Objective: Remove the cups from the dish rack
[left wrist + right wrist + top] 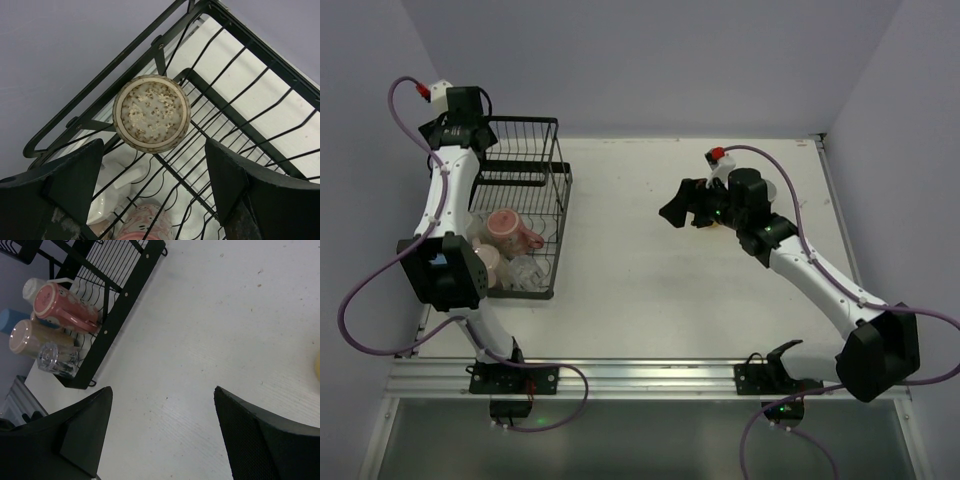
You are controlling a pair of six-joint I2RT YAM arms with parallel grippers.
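Note:
The black wire dish rack (560,190) stands at the table's left. My left gripper (154,144) hovers over its upper tier (240,45), open, a finger on either side of an upturned beige speckled cup (151,113) without touching it. Below, through the wires, lie a pink mug (145,222) and a white mug (107,192). In the top view the pink mug (510,232) and a clear glass (525,270) lie in the lower tray. My right gripper (678,207) hangs open over bare table (163,388); its camera sees the rack (125,295), pink mug (60,307), beige cup (30,337) and glass (57,359).
A sliver of something yellow (318,365) shows at the right edge of the right wrist view. Purple walls close the table at the back and both sides. A metal rail (640,375) carrying the arm bases runs along the near edge.

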